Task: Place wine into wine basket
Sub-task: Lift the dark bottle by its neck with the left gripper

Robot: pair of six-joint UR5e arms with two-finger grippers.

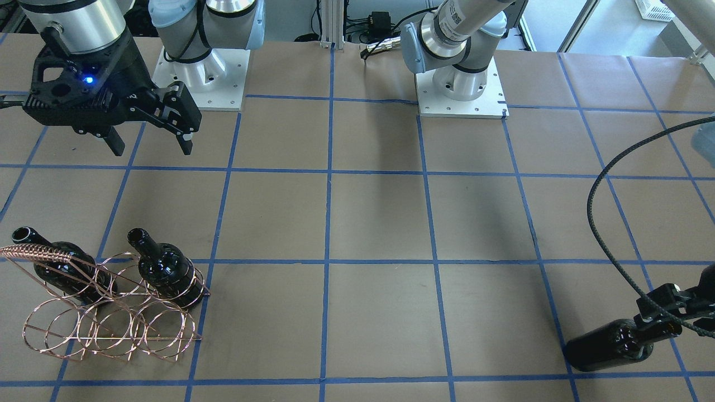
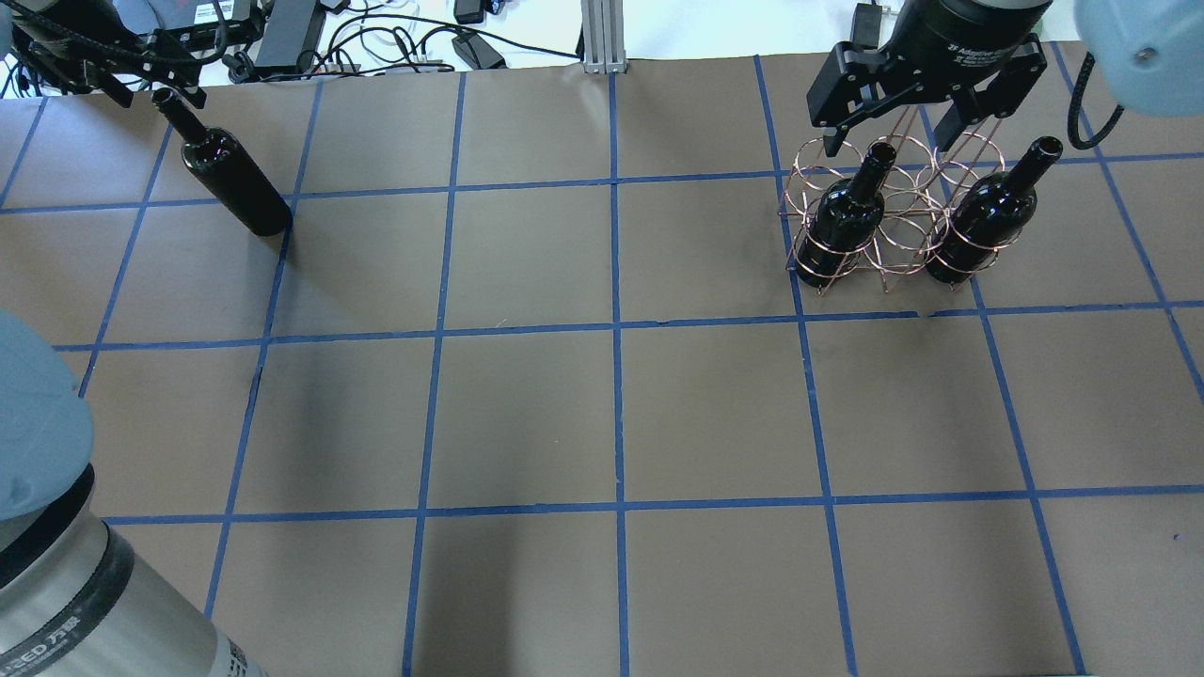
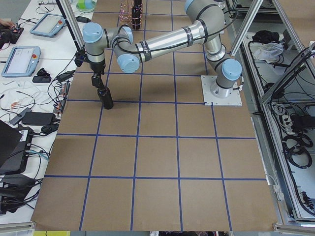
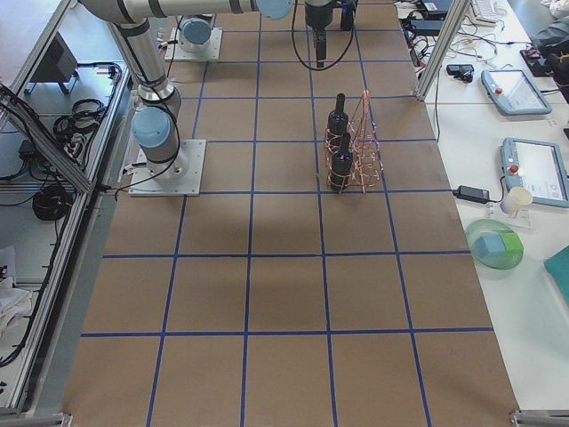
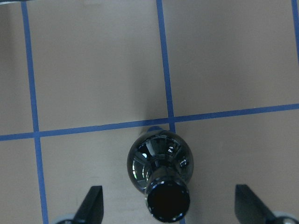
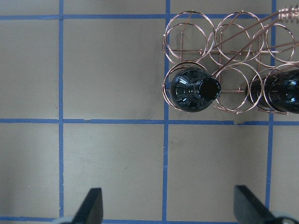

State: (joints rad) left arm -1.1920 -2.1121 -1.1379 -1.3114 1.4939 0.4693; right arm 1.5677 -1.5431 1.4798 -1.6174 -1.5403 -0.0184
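Copper-wire wine basket (image 1: 34,253): two bottles (image 2: 844,218) seated in end rings, middle ring vacant. Third wine bottle (image 2: 230,179) standing on table (image 2: 527,423), well apart, neck between parted fingers (image 5: 95,203) of left gripper (image 5: 169,196); right gripper (image 6: 167,196) fingers likewise apart. One placement apparently outstanding.

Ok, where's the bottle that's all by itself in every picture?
Front-facing: lone bottle, bottom right.
Overhead: top left.
Left side: upper left.
Right side: tiny, top middle.
Left wrist: bottom middle.
Right wrist: not there.
Landmark: the wire rack, far over on the other side from it.
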